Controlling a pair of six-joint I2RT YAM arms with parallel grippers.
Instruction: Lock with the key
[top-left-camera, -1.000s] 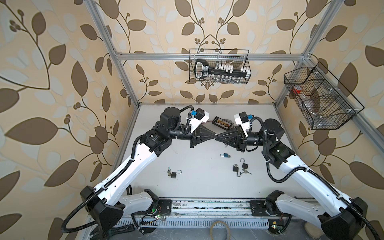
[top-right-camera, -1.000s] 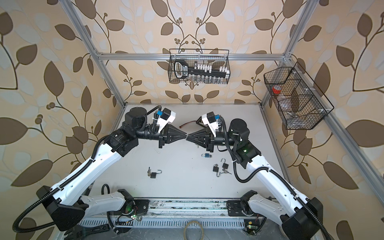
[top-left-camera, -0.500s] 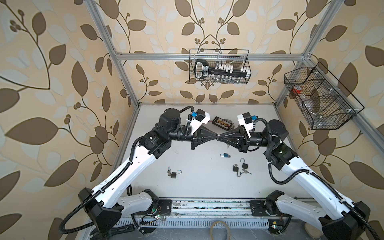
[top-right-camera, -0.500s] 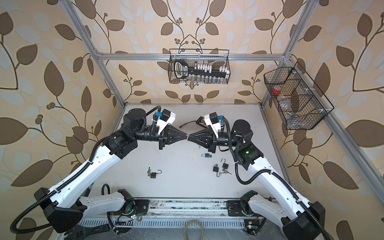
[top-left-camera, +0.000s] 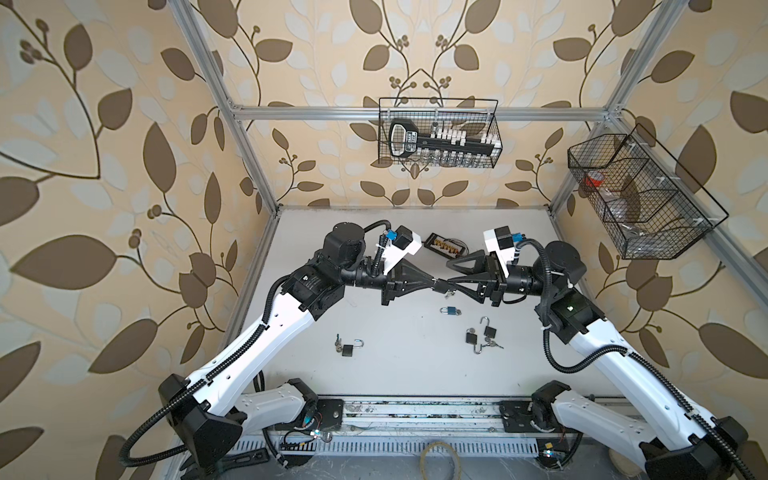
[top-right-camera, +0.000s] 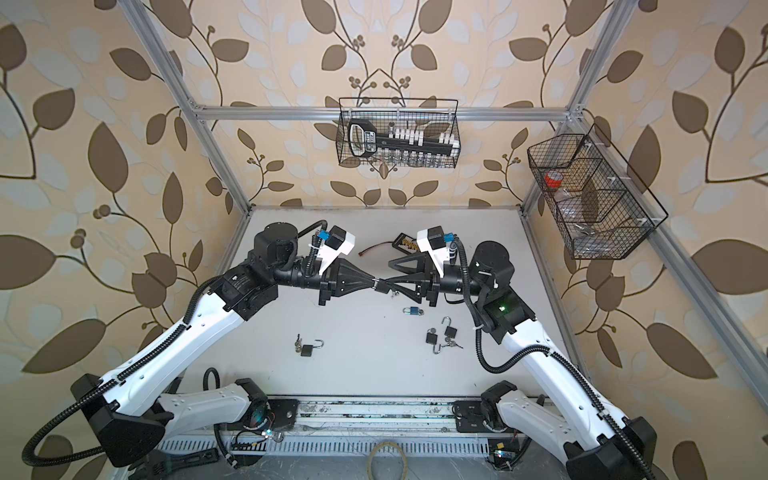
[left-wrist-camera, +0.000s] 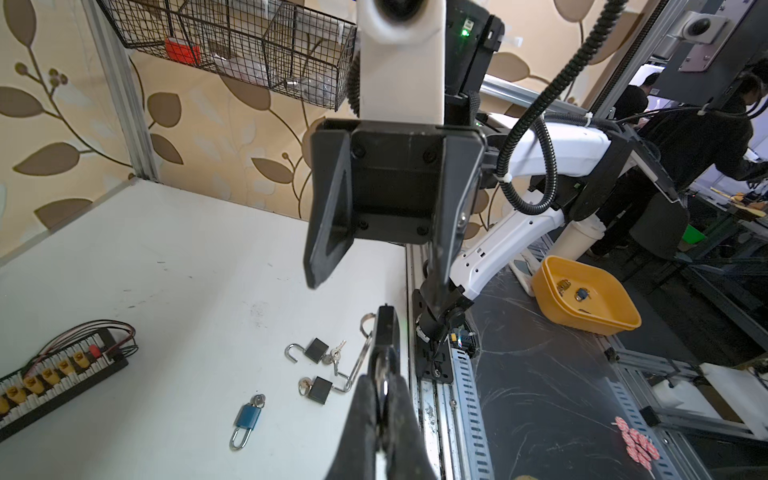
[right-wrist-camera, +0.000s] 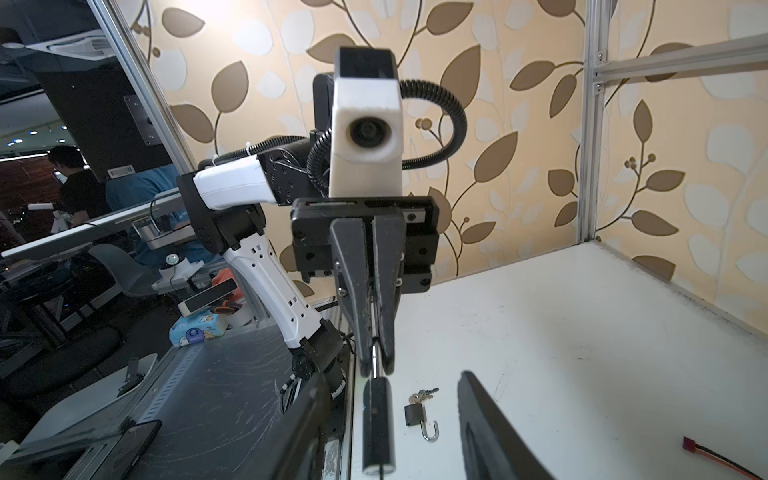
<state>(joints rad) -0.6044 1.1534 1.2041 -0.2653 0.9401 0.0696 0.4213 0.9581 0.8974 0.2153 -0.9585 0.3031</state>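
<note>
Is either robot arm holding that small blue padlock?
No, the small blue padlock lies by itself on the white tabletop, with nothing gripping it.

The right gripper (top-left-camera: 448, 275) has let go. Its jaws were pinched together at the padlock (right-wrist-camera: 377, 424) and now they stand wide apart, with a gap on each side of it. Only the left gripper (right-wrist-camera: 376, 359) holds the padlock now, by its metal loop.
</note>
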